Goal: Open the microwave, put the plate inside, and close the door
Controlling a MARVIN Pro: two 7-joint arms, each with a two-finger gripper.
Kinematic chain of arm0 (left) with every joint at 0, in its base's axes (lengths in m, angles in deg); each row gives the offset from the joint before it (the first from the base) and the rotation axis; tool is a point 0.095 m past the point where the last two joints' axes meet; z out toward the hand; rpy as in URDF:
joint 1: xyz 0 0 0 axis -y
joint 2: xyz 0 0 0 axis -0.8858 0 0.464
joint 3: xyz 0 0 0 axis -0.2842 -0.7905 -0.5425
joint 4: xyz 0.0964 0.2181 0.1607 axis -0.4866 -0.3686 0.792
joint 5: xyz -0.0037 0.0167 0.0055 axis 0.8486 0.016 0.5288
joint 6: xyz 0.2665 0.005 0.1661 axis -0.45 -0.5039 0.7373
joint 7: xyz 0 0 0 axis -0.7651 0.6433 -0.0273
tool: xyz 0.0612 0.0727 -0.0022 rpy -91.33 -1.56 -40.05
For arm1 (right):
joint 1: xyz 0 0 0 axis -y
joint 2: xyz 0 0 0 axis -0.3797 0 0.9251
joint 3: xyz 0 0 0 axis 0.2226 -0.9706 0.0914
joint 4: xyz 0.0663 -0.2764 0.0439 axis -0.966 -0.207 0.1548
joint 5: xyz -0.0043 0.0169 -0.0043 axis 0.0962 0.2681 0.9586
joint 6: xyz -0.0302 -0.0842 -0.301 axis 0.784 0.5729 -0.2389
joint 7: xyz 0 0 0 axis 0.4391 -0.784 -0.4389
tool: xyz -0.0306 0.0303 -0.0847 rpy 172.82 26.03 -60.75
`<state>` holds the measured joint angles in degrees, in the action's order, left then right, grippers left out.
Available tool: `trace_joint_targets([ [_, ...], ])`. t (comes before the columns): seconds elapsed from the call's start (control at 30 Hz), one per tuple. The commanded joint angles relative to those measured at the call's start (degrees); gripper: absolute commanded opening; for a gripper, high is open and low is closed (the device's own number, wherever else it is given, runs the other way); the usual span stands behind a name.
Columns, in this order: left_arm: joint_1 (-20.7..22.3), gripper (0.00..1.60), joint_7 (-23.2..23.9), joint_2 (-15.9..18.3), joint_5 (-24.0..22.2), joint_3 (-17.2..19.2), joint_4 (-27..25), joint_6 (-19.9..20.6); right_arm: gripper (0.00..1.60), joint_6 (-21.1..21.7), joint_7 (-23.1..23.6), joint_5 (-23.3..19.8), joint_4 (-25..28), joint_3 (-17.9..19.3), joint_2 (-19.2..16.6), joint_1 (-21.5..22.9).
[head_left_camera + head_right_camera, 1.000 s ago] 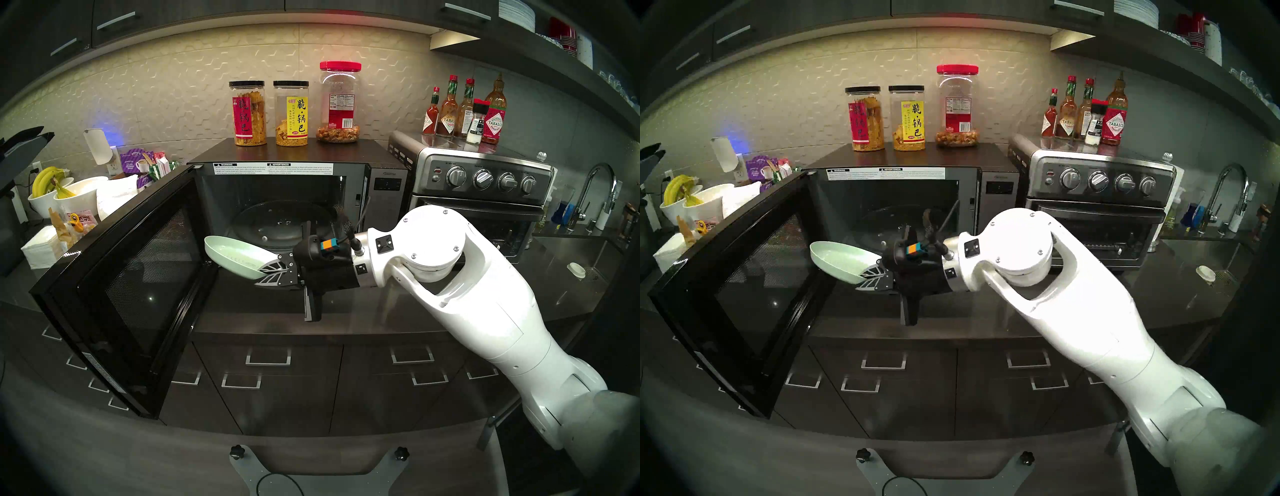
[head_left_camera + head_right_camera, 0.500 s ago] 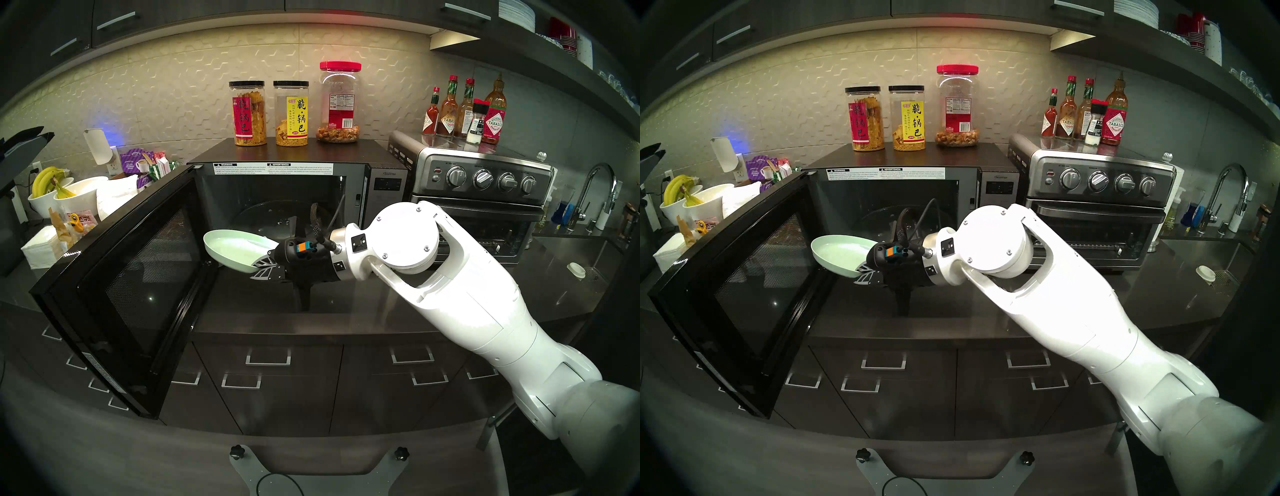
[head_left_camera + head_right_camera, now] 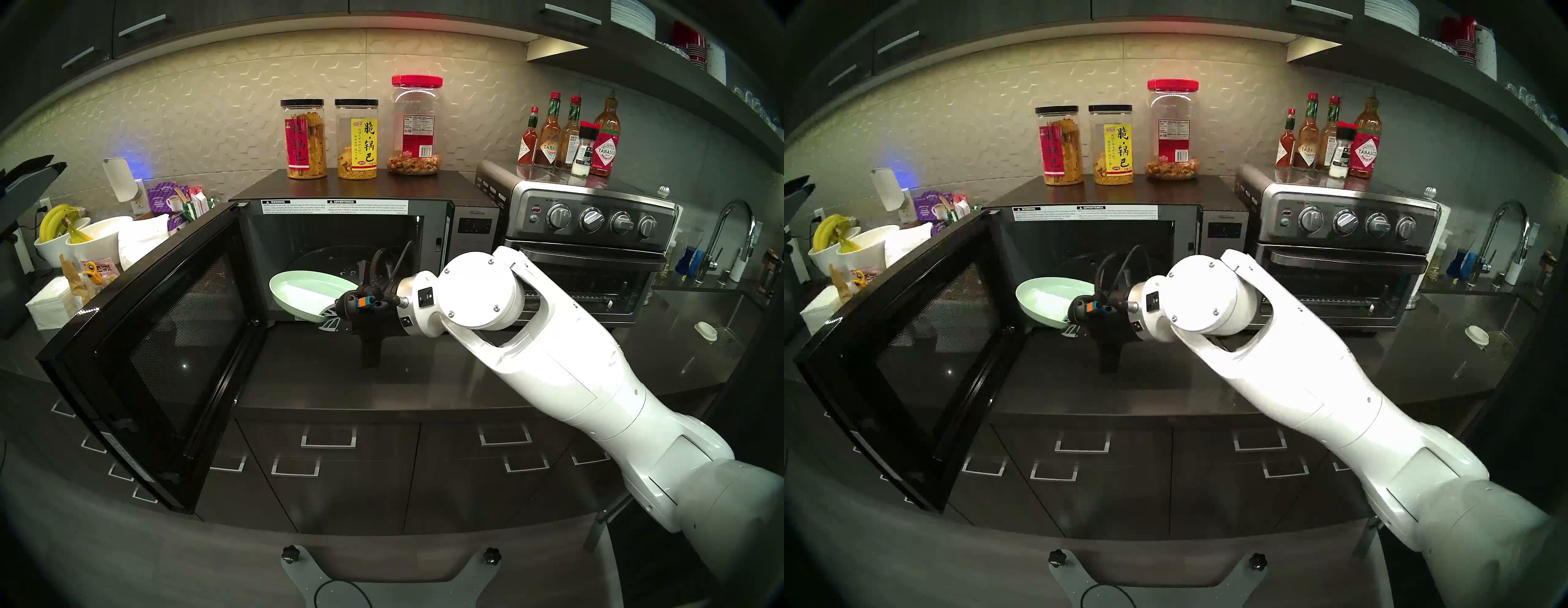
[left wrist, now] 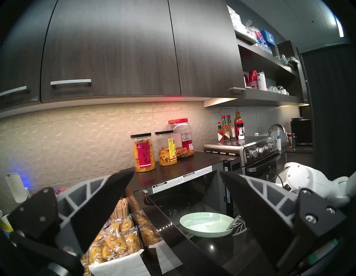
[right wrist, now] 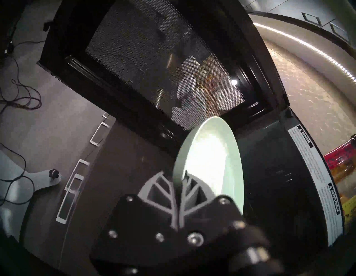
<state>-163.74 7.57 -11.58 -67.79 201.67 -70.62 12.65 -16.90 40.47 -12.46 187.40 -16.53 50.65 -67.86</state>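
At nine o'clock in the head view my left gripper (image 4: 173,194) hangs parked by the snack corner, jaws spread wide and holding nothing. Right of it the door (image 3: 169,339) stands swung fully out on its left hinge, mesh inner window facing me.

What has just changed: a second ago the plate (image 3: 309,295) hung in front of the door's hinge edge, outside the cavity and tipped down toward its gripped side; now it has travelled toward twelve o'clock and sits flatter, its far rim past the threshold and over the near edge of the glass turntable (image 3: 335,263). From these views I cannot tell whether its underside touches the sill. My right gripper (image 3: 330,319) is clamped on the plate's near rim, one finger above, one below, as the right wrist view confirms. I judge the opening step done and the insertion about halfway: the plate needs to go deeper and settle before I let go, and closing is all still ahead.

Counting left to right: two white bowls (image 3: 91,240) holding bananas; one microwave (image 3: 360,187); three snack jars (image 3: 356,138) on its roof, two black-lidded and one red-lidded; one mint-green plate; one toaster oven (image 3: 589,237) at two o'clock with four knobs; on top of it four sauce bottles (image 3: 551,131) and one shaker (image 3: 584,148); one faucet (image 3: 736,237) at three o'clock.
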Motion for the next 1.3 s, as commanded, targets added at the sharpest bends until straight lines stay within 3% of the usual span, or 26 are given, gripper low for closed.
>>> trace_joint_targets([
  [0.0,-0.1,1.6,6.1,0.2,0.1,0.3,0.1,-0.1,0.0,-0.4,-2.3,2.3,-0.6,-0.3,2.2,2.0],
  [0.63,-0.1,1.6,6.4,0.2,0.2,0.3,0.1,-0.1,0.0,-3.1,-8.2,10.4,-9.8,-4.0,6.9,4.1],
  [1.27,-0.2,1.6,6.1,0.2,0.1,0.3,0.1,-0.1,0.0,-3.8,-10.4,12.9,-10.8,-3.9,7.6,3.4],
])
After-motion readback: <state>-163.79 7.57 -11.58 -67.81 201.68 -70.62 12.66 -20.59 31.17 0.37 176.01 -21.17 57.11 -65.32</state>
